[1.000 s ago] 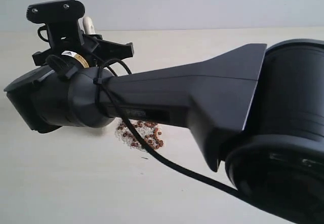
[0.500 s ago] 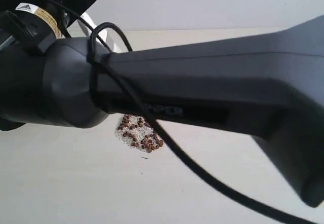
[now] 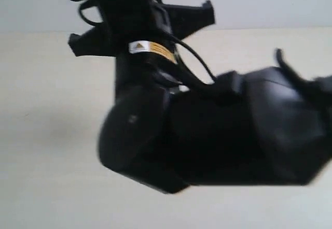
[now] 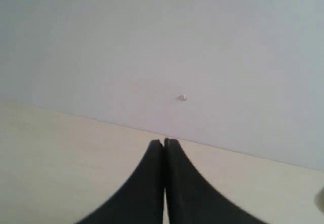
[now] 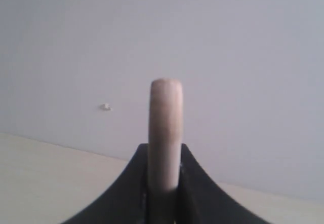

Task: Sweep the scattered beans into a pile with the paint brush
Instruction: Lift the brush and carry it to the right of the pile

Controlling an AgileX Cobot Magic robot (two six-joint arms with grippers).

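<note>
- right wrist view gives me the one sure thing: the right gripper (image 5: 164,150) has its jaws pinched on the handle of the paint brush (image 5: 164,122), one jaw on each flat side
- the brush's long axis runs upright, across the gripper's own reach, and its rounded handle end pokes up above the fingertips; the bristles and ferrule are out of sight, so i judge they hang down below the fingers
- the left gripper (image 4: 164,142) has its jaws pressed together on nothing and points over the table (image 4: 61,143) at the wall
- in the exterior view a blurred black arm (image 3: 207,130) fills the middle, and i cannot see the beans in any view, so they are presumably on the table behind it
- so i cannot say which way the beans lie from the brush, nor which arm is nearer; the right arm has the tool, so the sweep falls to it
- my read: both wrist cameras look level at the wall, so the bristle end must be lowered to the table before any stroke counts
</note>
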